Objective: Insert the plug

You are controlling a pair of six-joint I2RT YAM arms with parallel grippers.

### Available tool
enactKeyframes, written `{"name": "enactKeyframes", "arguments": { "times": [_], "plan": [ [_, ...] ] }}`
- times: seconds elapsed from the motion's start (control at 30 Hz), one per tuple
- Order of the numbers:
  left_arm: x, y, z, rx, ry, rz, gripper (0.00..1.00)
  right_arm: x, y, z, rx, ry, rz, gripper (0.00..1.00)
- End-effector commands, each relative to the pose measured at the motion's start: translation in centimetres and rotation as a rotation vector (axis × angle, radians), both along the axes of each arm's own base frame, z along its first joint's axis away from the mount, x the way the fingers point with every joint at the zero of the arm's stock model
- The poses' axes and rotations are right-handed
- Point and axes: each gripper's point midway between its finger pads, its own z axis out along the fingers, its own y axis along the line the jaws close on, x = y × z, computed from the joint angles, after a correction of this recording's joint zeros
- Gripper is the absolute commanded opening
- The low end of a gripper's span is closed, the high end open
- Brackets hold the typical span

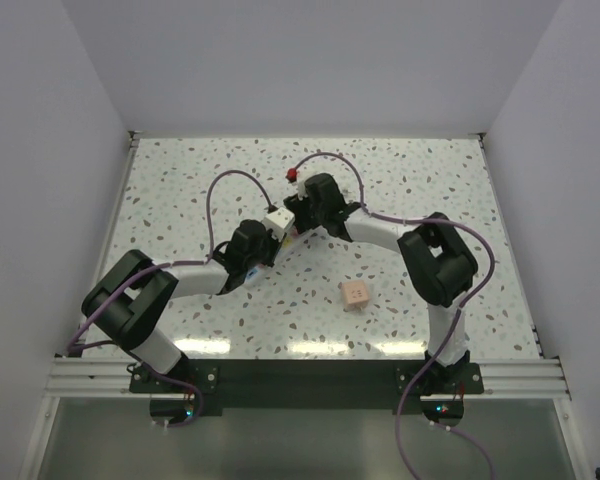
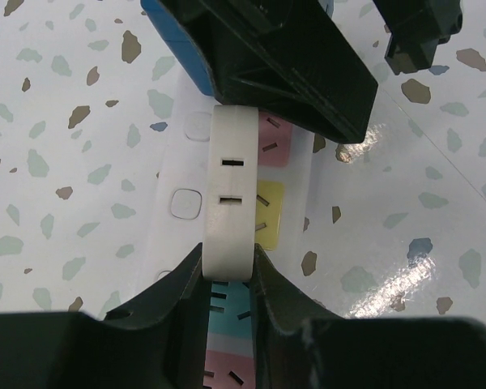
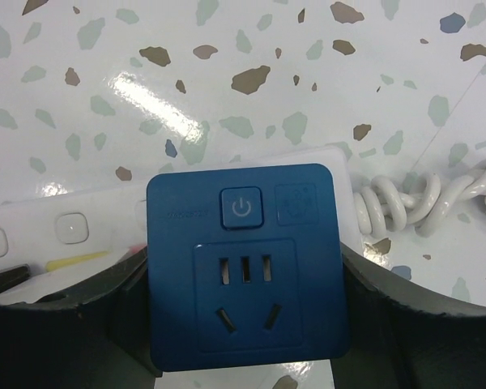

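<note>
Room over the power strip (image 2: 178,162) is being taken up by the left tool (image 1: 277,222), clamped on a white plug (image 2: 231,194), and the right tool (image 1: 298,212), clamped on a blue adapter (image 3: 245,267). The counter's (image 1: 180,180) near right is being narrowed by a pale orange adapter; the far side is being crossed by purple cables (image 1: 332,156).

Top view: bright, even overhead light, with white glare patches in a row along the near edge of the table (image 1: 180,180), soft shadows under both arms, and walls a dull grey. Left wrist view: white block (image 2: 232,194) sharp, a glare streak on the tabletop lower right, left fingers (image 2: 170,324) dark and slightly soft. Right wrist view: strong glare upper left, blue adapter (image 3: 245,267) crisp, right fingers (image 3: 65,340) underexposed along the bottom edge.
</note>
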Motion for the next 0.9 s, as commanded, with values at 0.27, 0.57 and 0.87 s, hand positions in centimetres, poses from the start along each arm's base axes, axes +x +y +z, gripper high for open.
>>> {"name": "enactKeyframes", "arguments": {
  "times": [0.27, 0.57, 0.87],
  "plan": [
    [-5.8, -4.8, -1.9, -0.1, 0.175, -0.25, 0.0, -17.7, -8.3, -17.4, -0.31, 0.562, -0.132, 0.0],
    [-5.9, -4.8, -1.5, -0.111, 0.167, -0.25, 0.0, -19.1, -9.3, -18.4, -0.282, 0.547, -0.176, 0.0],
    [-5.8, -4.7, -1.4, -0.112, 0.166, -0.245, 0.0, -20.0, -9.6, -18.2, -0.254, 0.529, -0.189, 0.0]
  ]
}}
